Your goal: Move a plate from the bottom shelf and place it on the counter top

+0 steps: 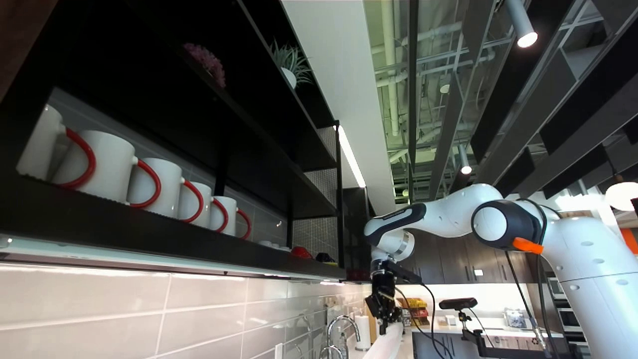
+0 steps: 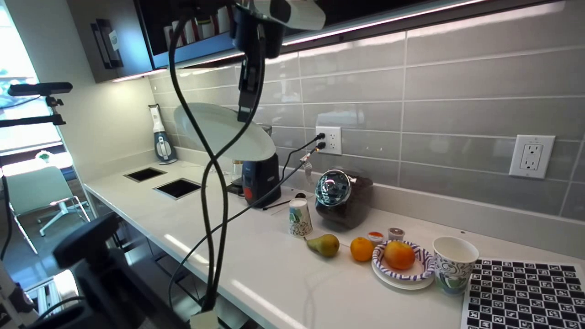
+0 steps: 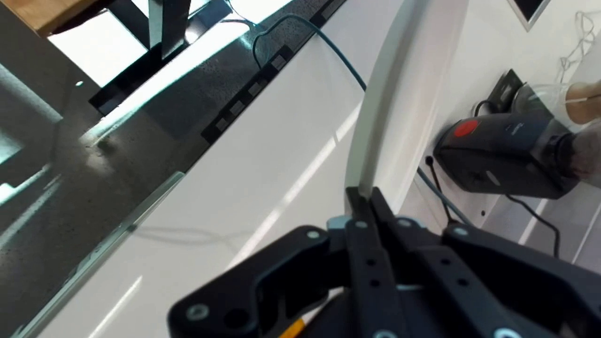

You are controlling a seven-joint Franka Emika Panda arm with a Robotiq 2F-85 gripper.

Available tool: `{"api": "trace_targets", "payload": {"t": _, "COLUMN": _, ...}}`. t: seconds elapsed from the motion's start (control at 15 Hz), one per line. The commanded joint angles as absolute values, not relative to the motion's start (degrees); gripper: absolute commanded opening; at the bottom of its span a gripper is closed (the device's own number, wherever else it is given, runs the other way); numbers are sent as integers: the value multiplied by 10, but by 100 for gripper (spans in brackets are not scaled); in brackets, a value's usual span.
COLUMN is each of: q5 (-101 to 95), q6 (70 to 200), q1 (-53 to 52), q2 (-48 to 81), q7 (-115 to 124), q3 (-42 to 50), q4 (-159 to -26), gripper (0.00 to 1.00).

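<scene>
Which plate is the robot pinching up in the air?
The pale plate, held above the counter with its rim pinched in the gripper. The white plate instead rests on the counter, under the purple-and-white bowl.

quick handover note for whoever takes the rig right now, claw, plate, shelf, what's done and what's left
Grip: black two-fingered claw shut on the edge of the thin pale round plate.
Places: plate tilted in the air over the glossy white counter top; long black bottom shelf board higher up, bearing white mugs with red handles.
Done: plate off the shelf.
Left: lower it, lay it flat, open the claw, back away.
</scene>
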State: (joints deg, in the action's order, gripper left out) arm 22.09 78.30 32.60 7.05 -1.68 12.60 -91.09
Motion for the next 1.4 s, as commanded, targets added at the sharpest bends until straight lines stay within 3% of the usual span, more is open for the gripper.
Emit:
{"api": "trace_targets", "payload": {"t": 0.0, "q5": 256, "q6": 892, "q1": 292, "q2": 68, "q7": 32, "q3": 167, "q4": -980, "gripper": 1}}
{"api": "trace_targets", "payload": {"t": 0.67, "q5": 279, "q6": 1177, "q1": 247, "q2": 94, "q7": 198, "q3": 195, "q4": -1088, "gripper": 1}}
{"api": "trace_targets", "payload": {"t": 1.33, "q5": 293, "q6": 1159, "q1": 245, "q2": 107, "q7": 297, "q3": 203, "q4": -1093, "gripper": 3}}
